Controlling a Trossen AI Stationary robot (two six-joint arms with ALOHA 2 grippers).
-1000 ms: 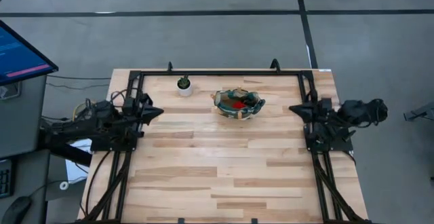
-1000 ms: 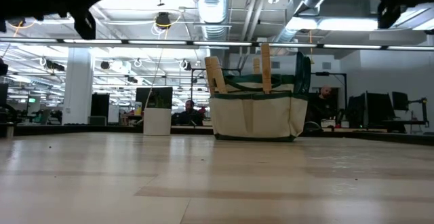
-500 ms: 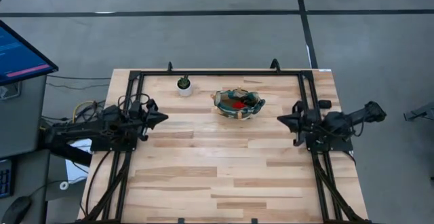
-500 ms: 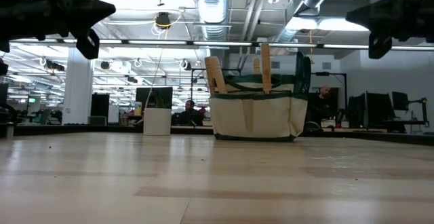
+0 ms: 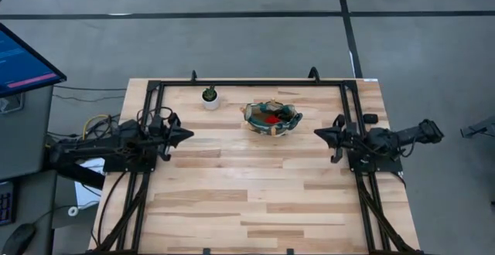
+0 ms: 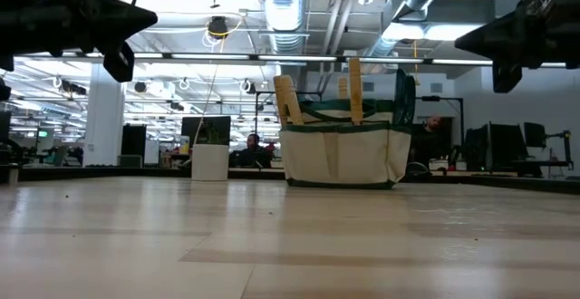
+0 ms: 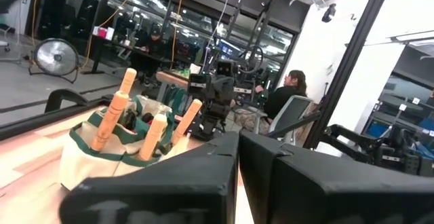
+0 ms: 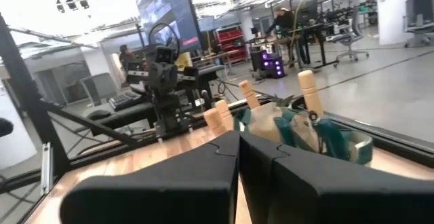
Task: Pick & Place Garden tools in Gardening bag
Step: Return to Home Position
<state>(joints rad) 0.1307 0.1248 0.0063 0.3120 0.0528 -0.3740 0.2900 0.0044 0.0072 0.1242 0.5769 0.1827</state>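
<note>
The gardening bag point(image 5: 271, 118) stands on its base at the table's far middle, pale canvas with green trim in the low view point(image 6: 344, 152). Trowel handles point(image 6: 354, 89) stick up out of it; four show in the right wrist view point(image 8: 308, 95). The blades are hidden inside. My left gripper point(image 5: 189, 134) is shut and empty, in the air left of the bag. My right gripper point(image 5: 317, 134) is shut and empty, in the air right of the bag.
A small white pot with a green plant point(image 5: 210, 96) stands left of the bag near the far edge. A black frame point(image 5: 247, 83) runs around the table's far edge and both sides. Bare wood point(image 5: 247, 185) lies between the arms and toward the near edge.
Both arms have reached in toward the table's middle and come down a little: my left gripper has gone toward the right edge, my right gripper toward the left edge. Both stay shut and empty. The bag and the handles have not moved.
</note>
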